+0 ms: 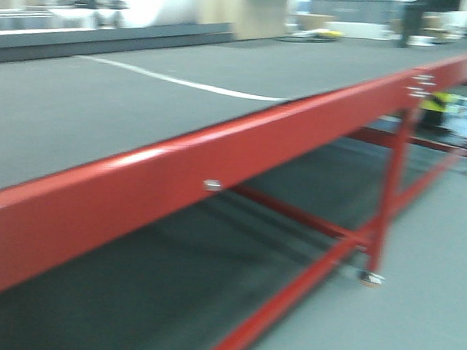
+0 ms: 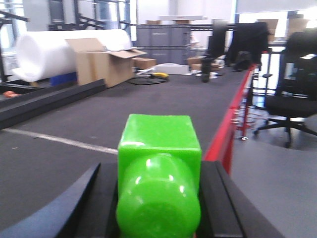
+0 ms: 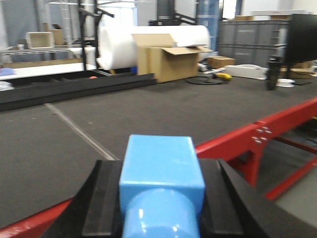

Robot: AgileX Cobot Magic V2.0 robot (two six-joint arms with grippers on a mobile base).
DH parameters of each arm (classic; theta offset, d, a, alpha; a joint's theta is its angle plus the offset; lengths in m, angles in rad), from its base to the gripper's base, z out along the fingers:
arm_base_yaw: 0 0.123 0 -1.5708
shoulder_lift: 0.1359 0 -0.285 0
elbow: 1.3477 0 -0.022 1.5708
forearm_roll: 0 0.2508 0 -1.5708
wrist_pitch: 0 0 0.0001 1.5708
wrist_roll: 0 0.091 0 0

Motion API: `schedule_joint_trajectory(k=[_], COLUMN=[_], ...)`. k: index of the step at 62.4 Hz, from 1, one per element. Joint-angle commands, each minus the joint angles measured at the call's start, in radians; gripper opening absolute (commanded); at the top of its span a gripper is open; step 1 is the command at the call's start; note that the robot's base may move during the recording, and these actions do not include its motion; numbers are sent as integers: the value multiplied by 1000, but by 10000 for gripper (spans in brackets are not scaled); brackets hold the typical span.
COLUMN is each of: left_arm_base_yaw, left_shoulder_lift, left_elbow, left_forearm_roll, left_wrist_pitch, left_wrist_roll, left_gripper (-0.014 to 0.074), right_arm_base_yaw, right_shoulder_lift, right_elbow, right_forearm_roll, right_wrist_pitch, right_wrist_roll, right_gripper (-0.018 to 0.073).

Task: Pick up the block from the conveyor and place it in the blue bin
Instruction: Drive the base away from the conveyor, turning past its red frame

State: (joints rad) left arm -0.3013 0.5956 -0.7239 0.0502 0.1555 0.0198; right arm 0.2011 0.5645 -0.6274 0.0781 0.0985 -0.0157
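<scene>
Far down conveyor (image 3: pixel 148 114), open cardboard box (image 3: pixel 166 62)

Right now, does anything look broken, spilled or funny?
Nothing looks broken or spilled. The conveyor lies flat, the left gripper squarely holds a green block, and the right gripper a blue block. The front view is blurry.

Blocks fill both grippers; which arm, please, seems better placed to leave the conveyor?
Probably right gripper: its blue block is by the red rail; left gripper holds a green block above the belt.
</scene>
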Motion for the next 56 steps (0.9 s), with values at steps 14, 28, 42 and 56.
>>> schedule_joint_trajectory(k=[14, 28, 42, 56], left_arm_base_yaw=[-7, -7, -7, -7], left_shoulder_lift=[-3, -3, -3, -3], left_elbow=[2, 2, 2, 2], left_forearm_roll=[-2, -2, -2, -2], left_wrist_pitch=[-16, -16, -16, -16], left_wrist_roll=[2, 2, 2, 2], left_gripper=[-111, -111, -111, -111], right_arm_base_yaw=[2, 2, 2, 2], right_shoulder_lift=[-5, -5, -5, -5], right_elbow=[1, 1, 1, 1], right_forearm_roll=[-8, -8, -8, -8], right_wrist_pitch=[-25, -25, -25, -25], right_wrist_roll=[-3, -3, -3, -3], right_gripper=[-162, -162, -162, -162])
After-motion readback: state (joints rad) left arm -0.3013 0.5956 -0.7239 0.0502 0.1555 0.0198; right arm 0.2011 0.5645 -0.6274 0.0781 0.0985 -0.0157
